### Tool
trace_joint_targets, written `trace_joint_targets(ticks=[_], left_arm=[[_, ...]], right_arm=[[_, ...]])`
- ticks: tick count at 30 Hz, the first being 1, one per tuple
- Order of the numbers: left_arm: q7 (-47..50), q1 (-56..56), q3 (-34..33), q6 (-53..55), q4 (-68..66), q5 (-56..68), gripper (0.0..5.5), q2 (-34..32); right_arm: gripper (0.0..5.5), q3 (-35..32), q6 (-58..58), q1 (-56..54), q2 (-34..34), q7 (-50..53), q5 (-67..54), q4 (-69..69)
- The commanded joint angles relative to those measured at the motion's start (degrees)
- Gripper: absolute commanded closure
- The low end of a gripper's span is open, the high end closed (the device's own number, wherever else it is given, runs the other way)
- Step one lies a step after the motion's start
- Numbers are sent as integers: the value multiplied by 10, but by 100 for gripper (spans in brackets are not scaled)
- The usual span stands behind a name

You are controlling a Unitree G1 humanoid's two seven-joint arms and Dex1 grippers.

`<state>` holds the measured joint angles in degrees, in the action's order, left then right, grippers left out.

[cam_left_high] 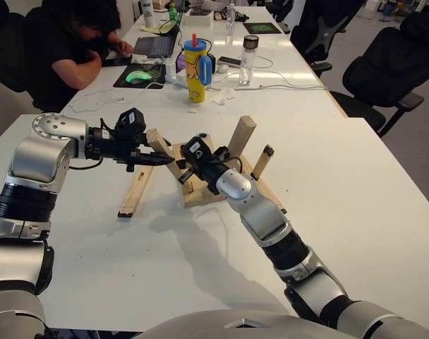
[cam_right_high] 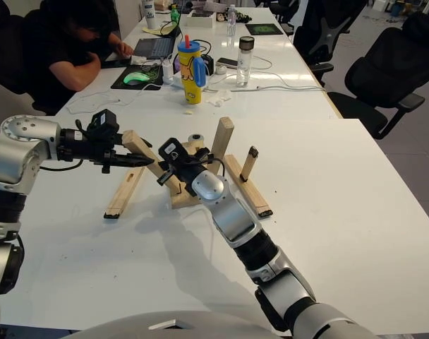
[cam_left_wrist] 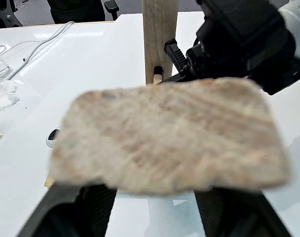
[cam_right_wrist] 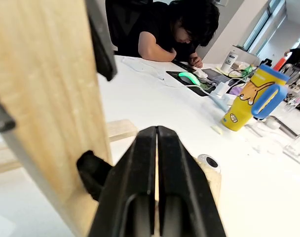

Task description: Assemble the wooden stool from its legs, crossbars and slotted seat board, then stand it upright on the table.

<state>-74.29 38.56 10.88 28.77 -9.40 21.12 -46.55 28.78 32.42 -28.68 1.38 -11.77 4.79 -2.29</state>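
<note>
— The left fingers point(cam_left_wrist: 76, 212)?
— Pinching a pale rectangular wooden leg point(cam_left_wrist: 169, 138) that already stands in the flat wooden seat board point(cam_left_high: 197, 196) past their tips.
— The right fingers point(cam_right_wrist: 135, 197)?
— Pressed together, empty, beside that leg, above the board.

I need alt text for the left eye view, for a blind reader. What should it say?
The robot's left hand grips a pale wooden stool leg at the half-built wooden stool lying on the white table, while the shut right hand is above its seat board. A loose wooden bar lies to the stool's left.
</note>
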Motion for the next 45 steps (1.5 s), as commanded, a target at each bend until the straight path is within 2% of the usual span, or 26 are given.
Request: trace_joint_targets(ticks=[1, 5, 11, 14, 21, 27, 31, 36, 38, 41, 43, 45], left_arm=[[8, -66, 55, 34, -12, -31, 344, 27], [11, -62, 53, 27, -19, -32, 344, 32], [0, -45, 36, 19, -20, -18, 344, 31], [-5, -37, 20, 20, -25, -6, 344, 30], [-12, -49, 19, 5, -46, -10, 344, 38], [11, -79, -4, -18, -35, -4, 344, 42], [47, -86, -61, 13, -40, 26, 266, 42], [43, -116, -144, 52, -1, 78, 185, 11], [32, -113, -191, 94, 7, 127, 185, -3], [39, -72, -279, 167, 22, 235, 233, -4], [110, 4, -340, 202, 30, 322, 268, 32], [207, 78, -373, 200, 54, 381, 303, 82]], right_arm=[[547, -54, -78, 44, -20, -8, -43, 13], [547, -92, -183, 93, -19, -47, -99, -76], [547, -108, -229, 228, 62, -120, -132, -144], [547, -110, -216, 237, 73, -112, -110, -90], [547, -96, -150, 167, 35, -66, -55, 86], [547, -70, -91, 168, 40, -82, -28, 105], [550, -63, -64, 171, 46, -91, -20, 109], [550, -62, -52, 181, 49, -96, -19, 121], [550, -65, -53, 183, 47, -95, -21, 128], [550, -68, -52, 183, 47, -94, -22, 133], [550, -69, -51, 181, 49, -98, -22, 138], [550, -65, -50, 181, 49, -102, -20, 142]])
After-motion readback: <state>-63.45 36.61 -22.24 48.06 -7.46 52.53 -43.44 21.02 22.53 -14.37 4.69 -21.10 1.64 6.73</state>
